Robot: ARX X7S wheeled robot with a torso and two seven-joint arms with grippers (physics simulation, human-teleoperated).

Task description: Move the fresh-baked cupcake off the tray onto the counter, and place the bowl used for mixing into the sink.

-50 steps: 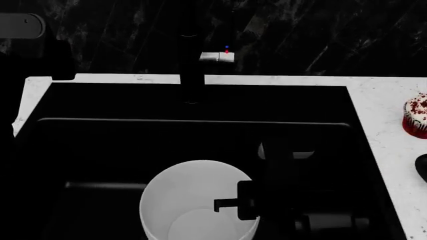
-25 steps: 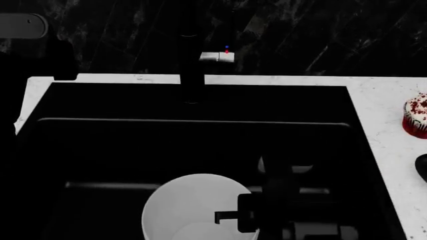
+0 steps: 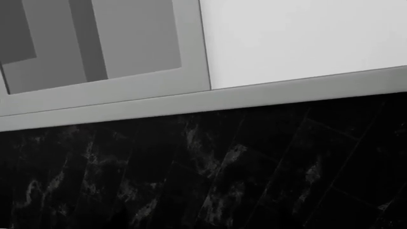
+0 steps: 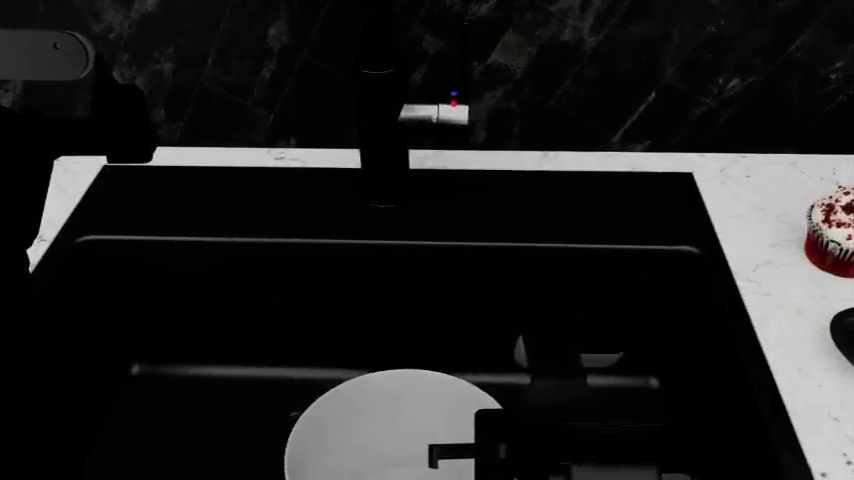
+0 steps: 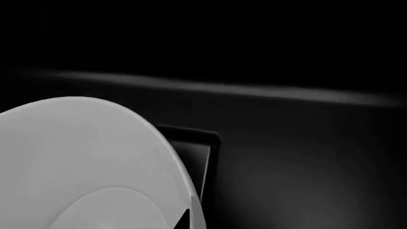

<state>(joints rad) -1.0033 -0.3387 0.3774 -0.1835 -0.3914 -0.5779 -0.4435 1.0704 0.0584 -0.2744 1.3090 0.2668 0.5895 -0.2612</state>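
The white bowl (image 4: 380, 430) hangs low inside the black sink (image 4: 400, 290), cut off by the head view's lower edge. My right gripper (image 4: 491, 445) is shut on the bowl's right rim. In the right wrist view the bowl (image 5: 83, 157) fills one side, and the gripper (image 5: 189, 214) pinches its rim with one dark finger (image 5: 194, 152) outside the wall. The cupcake (image 4: 834, 240) stands on the white counter (image 4: 774, 200) to the right of the sink. A black curved edge of the tray (image 4: 843, 338) shows at the right border. My left gripper is out of view.
The black faucet (image 4: 384, 150) rises at the sink's back rim, with a small white fitting (image 4: 435, 113) beside it. Dark marbled backsplash (image 3: 210, 171) and grey wall cabinets (image 3: 127, 47) fill the left wrist view.
The bowl, held by my right gripper, has sunk lower into the sink, toward the head view's bottom edge. The cupcake has not moved.
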